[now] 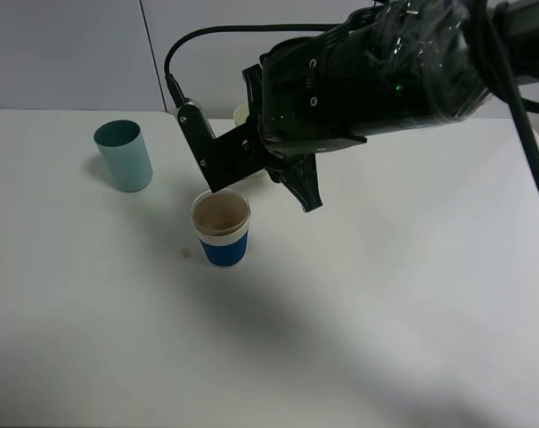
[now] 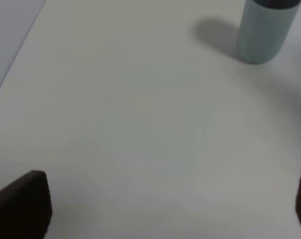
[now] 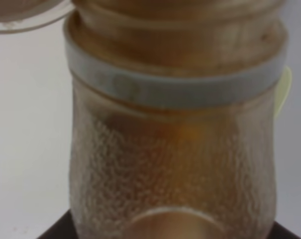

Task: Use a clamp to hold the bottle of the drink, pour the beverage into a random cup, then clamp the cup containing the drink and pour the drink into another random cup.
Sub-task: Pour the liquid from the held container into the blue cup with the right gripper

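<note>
1. The right gripper point(image 1: 260, 169) sits on a big black arm. It reaches across the white table point(image 1: 385, 312) and hangs just above and behind the blue cup point(image 1: 223, 234).
2. Its fingers are pressed onto the bottle point(image 3: 170, 164). The bottle fills the right wrist view. It has a whitish ring round its neck and a brown tint.
3. From the high camera the arm hides nearly all of the bottle, so I cannot tell how far it is tipped.
4. The blue cup stands upright near the middle of the table. It has a clear rim, a white band and a blue sleeve. Its inside looks brown with the drink point(image 1: 220, 212).
5. A small brown spot point(image 1: 185, 253) lies on the table just beside the blue cup.
6. The teal cup point(image 1: 124, 156) stands upright on the left, well apart from the blue cup.
7. A pale cup point(image 1: 240, 113) peeks out from behind the arm.
8. The left gripper point(image 2: 162, 204) is spread wide over the table. The teal cup stands well away from it.
</note>
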Robot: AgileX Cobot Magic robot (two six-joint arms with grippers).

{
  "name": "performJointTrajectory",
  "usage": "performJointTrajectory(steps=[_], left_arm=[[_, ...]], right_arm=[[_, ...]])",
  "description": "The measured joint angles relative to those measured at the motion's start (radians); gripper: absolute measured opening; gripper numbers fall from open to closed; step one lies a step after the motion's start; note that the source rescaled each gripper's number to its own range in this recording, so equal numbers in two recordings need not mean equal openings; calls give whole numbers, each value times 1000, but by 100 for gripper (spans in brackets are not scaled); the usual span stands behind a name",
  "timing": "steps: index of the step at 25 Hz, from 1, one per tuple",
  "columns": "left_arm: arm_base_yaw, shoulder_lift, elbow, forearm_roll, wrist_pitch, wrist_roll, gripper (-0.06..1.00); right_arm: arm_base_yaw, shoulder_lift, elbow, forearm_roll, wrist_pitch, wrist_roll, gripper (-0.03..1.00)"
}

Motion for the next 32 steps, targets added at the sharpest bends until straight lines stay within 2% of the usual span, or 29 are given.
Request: performJointTrajectory(steps=[32], left_arm=[[0,0,0,0,0,0,100]], right_arm=[[24,0,0,-76,32,0,0]])
